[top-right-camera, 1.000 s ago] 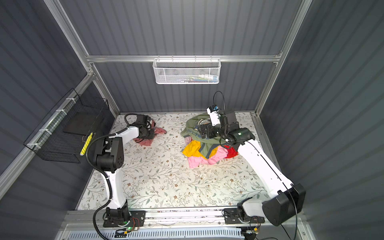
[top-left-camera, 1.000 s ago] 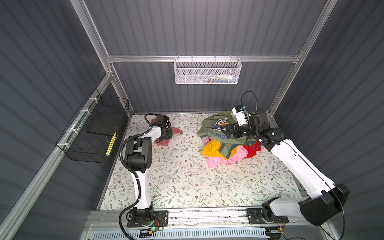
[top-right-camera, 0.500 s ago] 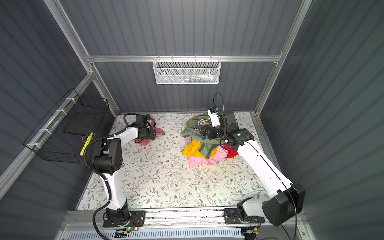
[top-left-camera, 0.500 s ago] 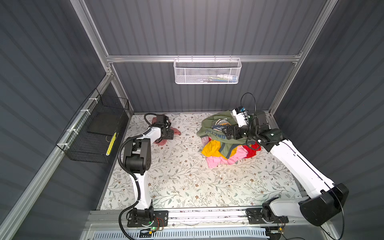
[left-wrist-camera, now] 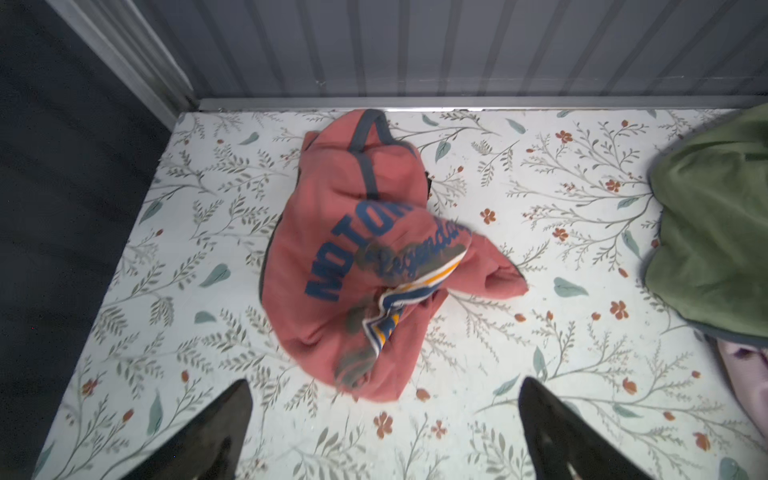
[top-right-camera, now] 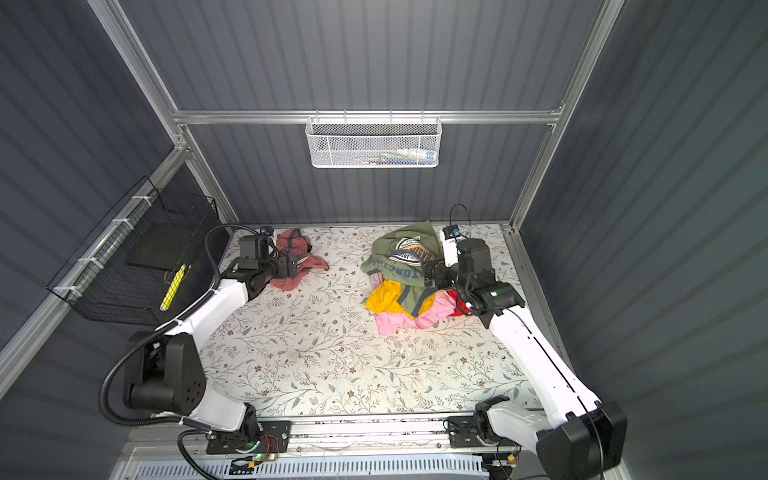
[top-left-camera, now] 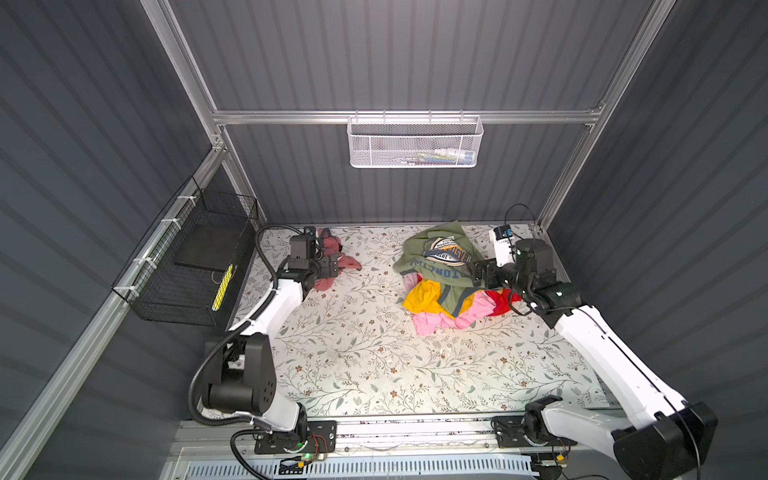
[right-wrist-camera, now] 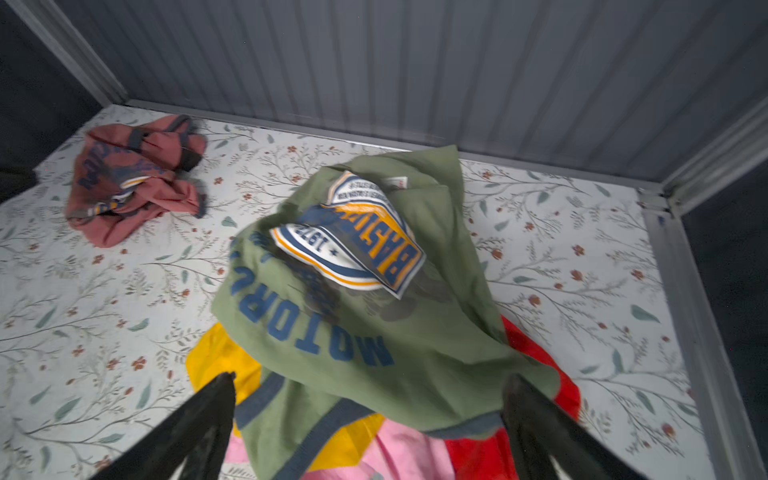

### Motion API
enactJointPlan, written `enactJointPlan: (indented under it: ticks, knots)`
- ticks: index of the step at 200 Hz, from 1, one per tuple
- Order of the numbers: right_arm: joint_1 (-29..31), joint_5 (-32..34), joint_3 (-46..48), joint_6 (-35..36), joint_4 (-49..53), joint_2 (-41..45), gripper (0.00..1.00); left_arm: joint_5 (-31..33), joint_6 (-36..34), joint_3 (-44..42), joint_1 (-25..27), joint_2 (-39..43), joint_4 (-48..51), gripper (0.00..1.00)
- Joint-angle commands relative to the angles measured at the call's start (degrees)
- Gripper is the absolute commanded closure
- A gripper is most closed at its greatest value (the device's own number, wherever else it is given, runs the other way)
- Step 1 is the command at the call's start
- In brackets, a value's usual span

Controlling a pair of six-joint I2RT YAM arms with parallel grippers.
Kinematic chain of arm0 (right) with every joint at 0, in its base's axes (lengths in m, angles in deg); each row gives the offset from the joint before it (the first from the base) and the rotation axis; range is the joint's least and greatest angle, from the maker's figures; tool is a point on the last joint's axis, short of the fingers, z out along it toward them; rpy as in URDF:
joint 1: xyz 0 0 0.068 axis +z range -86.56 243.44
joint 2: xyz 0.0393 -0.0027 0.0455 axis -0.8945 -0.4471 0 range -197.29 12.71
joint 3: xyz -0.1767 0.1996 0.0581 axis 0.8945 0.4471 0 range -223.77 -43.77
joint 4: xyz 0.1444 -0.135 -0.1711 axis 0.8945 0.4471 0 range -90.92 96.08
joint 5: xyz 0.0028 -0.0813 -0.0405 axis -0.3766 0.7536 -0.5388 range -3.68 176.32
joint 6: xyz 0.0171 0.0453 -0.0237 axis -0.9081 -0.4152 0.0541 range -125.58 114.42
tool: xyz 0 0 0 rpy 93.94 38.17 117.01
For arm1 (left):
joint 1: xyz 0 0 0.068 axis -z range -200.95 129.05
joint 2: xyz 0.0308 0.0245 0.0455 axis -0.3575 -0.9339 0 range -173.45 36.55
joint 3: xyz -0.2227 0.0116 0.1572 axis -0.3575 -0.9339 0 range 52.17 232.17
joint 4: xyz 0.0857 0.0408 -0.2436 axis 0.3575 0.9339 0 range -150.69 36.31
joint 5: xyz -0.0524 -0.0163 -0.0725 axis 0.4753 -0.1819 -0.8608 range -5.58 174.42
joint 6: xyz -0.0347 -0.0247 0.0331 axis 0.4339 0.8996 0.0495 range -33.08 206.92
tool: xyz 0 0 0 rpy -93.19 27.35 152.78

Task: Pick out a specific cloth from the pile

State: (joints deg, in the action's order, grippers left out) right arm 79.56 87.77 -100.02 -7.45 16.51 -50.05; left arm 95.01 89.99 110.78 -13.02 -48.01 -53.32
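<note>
The cloth [left-wrist-camera: 353,257], a salmon-pink T-shirt with blue lettering and dark neck trim, lies crumpled near the back left corner of the table, in both top views [top-left-camera: 348,262] [top-right-camera: 312,262] and the right wrist view [right-wrist-camera: 124,195]. It is well apart from the pile. My left gripper [left-wrist-camera: 384,399] [top-left-camera: 330,266] [top-right-camera: 293,266] is open just short of the cloth, with only bare table between its fingers. The pile [top-left-camera: 440,303] [top-right-camera: 399,303] sits at the back right, an olive green T-shirt [right-wrist-camera: 353,332] on top. My right gripper [right-wrist-camera: 370,386] [top-left-camera: 478,272] is open, its fingers high above the pile.
A black wire basket [top-left-camera: 187,266] hangs on the left wall and a white mesh basket [top-left-camera: 415,141] on the back wall. The grey back wall [left-wrist-camera: 457,50] rises close behind the cloth. Yellow, light pink and red garments [right-wrist-camera: 478,453] lie under the olive shirt.
My left gripper has opened and let go of the cloth, which now rests on the table. The right arm has stayed over the pile.
</note>
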Motion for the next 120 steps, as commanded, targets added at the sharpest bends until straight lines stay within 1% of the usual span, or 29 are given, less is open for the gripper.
enactJointPlan:
  ticks: [1, 12, 27, 42, 57, 92, 95, 102, 120]
  knots:
    - [-3.56, 4.54, 10.59, 2.20, -12.94, 5.56, 0.01, 4.96, 1.22, -9.06, 0.47, 5.63, -7.63, 0.00]
    - [-4.98, 6.24, 17.56, 2.55, -20.06, 7.96, 0.01, 6.71, 1.54, -13.96, 0.43, 7.80, -10.94, 0.00]
    - [-6.41, 9.07, 25.84, 2.38, -28.94, 9.59, 0.01, 8.59, 2.06, -17.50, 0.44, 8.44, -13.32, 0.00]
    - [-7.67, 11.27, 32.98, 1.17, -37.65, 9.12, 0.01, 9.79, 2.37, -20.16, 0.43, 8.01, -16.12, 0.00]
    - [-8.40, 12.72, 37.94, 0.32, -46.25, 7.11, 0.01, 11.30, 2.70, -22.72, 0.43, 7.82, -19.55, 0.00]
    - [-9.67, 13.79, 42.80, -0.41, -60.20, -0.87, 0.01, 12.87, 2.08, -27.51, 0.43, 8.04, -27.41, 0.00]
    - [-9.80, 13.78, 42.96, -0.28, -62.00, -2.71, 0.01, 13.03, 1.95, -27.84, 0.43, 8.01, -27.90, 0.00]
    - [-9.92, 14.19, 42.39, -0.42, -62.68, -3.89, 0.01, 13.51, 1.94, -28.50, 0.43, 7.76, -28.87, 0.00]
    - [-11.23, 10.48, 41.23, -0.38, -65.53, -7.19, 0.01, 14.76, 1.99, -29.45, 0.43, 6.66, -30.05, 0.00]
